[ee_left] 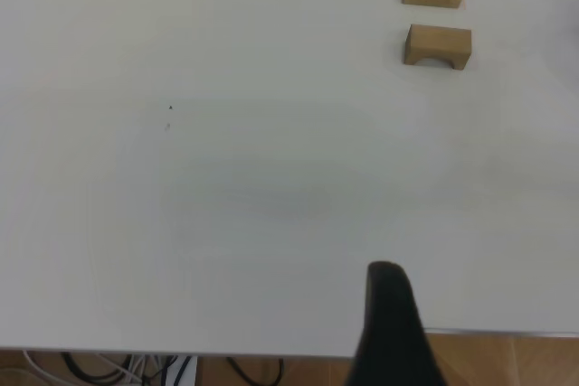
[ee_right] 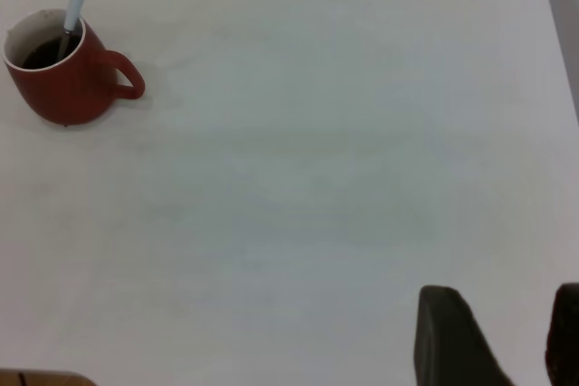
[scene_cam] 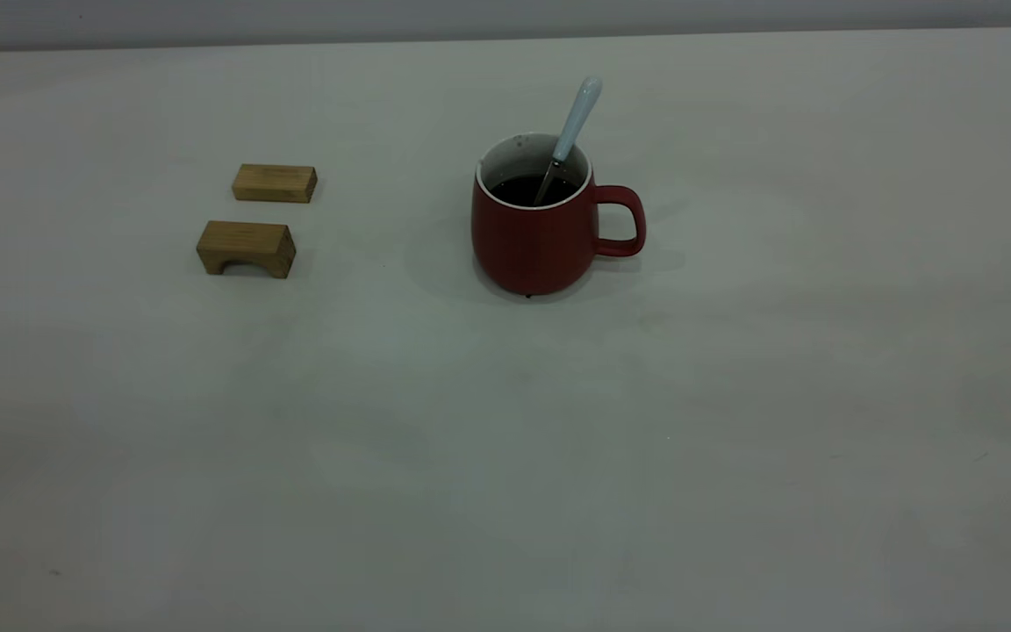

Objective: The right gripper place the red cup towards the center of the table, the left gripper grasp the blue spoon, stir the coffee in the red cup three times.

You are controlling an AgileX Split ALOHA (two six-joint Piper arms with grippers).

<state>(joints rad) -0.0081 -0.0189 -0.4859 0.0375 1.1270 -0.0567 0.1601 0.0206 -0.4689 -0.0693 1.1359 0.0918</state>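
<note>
The red cup [scene_cam: 534,237] stands upright near the middle of the tabletop [scene_cam: 734,421]. It is a dark red, rounded mug with a thin white rim and a white inside, and its loop handle [scene_cam: 621,221] points toward the right arm's side in the exterior view. Inside it the coffee [scene_cam: 530,189] lies dark, almost black, well below the rim.

The blue spoon [scene_cam: 574,132] rests in the cup, with its grey metal neck and bowl dipping into the coffee. Its pale blue-white handle leans against the rim on the handle side and sticks up and out above the cup.

Well apart from the cup, on the left arm's side, two tan wooden blocks sit close together without touching: a plain flat block [scene_cam: 275,183] farther back and an arched block [scene_cam: 247,248] nearer the camera.

Neither arm shows in the exterior view. The right hand [ee_right: 507,336] shows two dark fingers spread apart, with nothing between them, far from the cup. Of the left hand, only one dark finger [ee_left: 389,327] is visible near the tabletop's edge, so whether it is spread or pressed together cannot be told.
</note>
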